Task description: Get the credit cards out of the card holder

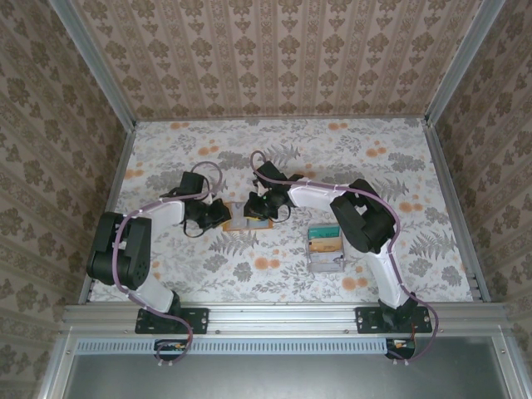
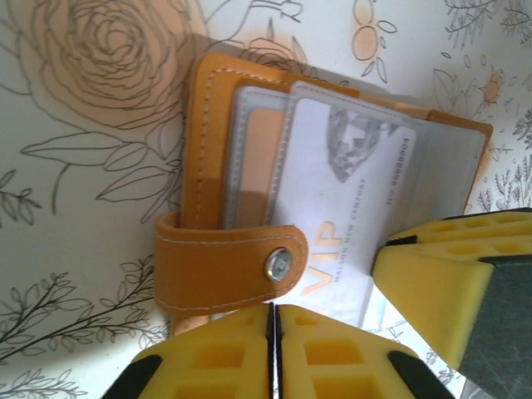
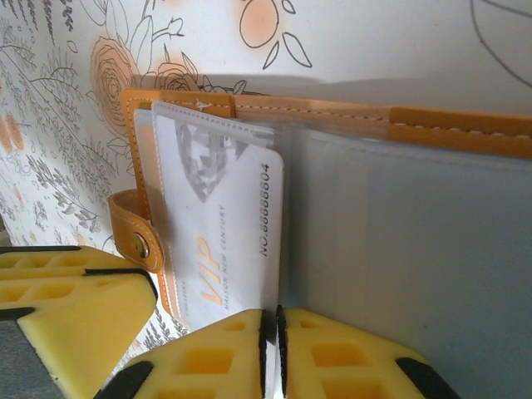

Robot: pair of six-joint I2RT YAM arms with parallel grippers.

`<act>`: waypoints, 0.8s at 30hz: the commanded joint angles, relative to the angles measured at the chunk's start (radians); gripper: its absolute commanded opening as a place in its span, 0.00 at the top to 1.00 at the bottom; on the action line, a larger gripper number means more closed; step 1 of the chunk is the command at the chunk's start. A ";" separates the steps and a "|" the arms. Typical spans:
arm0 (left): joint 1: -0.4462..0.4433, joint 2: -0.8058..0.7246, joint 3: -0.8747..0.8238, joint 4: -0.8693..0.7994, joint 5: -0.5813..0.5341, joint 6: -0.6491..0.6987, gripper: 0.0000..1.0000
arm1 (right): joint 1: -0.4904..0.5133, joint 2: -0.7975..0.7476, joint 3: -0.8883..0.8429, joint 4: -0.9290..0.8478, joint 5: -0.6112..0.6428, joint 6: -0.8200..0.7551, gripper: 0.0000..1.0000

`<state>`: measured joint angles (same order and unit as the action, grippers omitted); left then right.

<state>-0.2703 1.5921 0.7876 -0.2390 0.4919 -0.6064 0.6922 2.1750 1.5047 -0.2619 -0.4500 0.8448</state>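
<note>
The orange card holder lies open on the flowered table, grey-blue inner face up. Its snap strap folds over one edge. A white VIP credit card sticks partly out of a clear sleeve. A tan-orange card sits in the sleeve behind it. My right gripper is closed on the white card's corner edge. My left gripper is shut just below the strap at the holder's edge, with only a thin pale line between its pads. Both grippers meet at the holder, left gripper and right gripper.
A grey tray with teal and yellow cards sits to the right of the holder, near the right arm's elbow. Patterned walls close the table on three sides. The right arm's yellow finger stands close beside my left fingers.
</note>
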 commanded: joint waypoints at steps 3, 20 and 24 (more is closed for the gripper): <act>-0.019 -0.009 0.036 0.001 0.015 0.007 0.90 | 0.004 0.008 0.007 -0.029 0.014 0.004 0.87; -0.021 0.072 0.025 -0.042 -0.069 0.000 0.97 | 0.003 0.011 -0.007 -0.033 0.023 0.003 1.00; -0.017 0.086 0.027 -0.077 -0.109 -0.001 1.00 | -0.003 0.000 -0.013 -0.054 0.040 -0.004 1.00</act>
<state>-0.2874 1.6379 0.8082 -0.2413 0.4644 -0.6064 0.6922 2.1750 1.5043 -0.2672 -0.4416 0.8444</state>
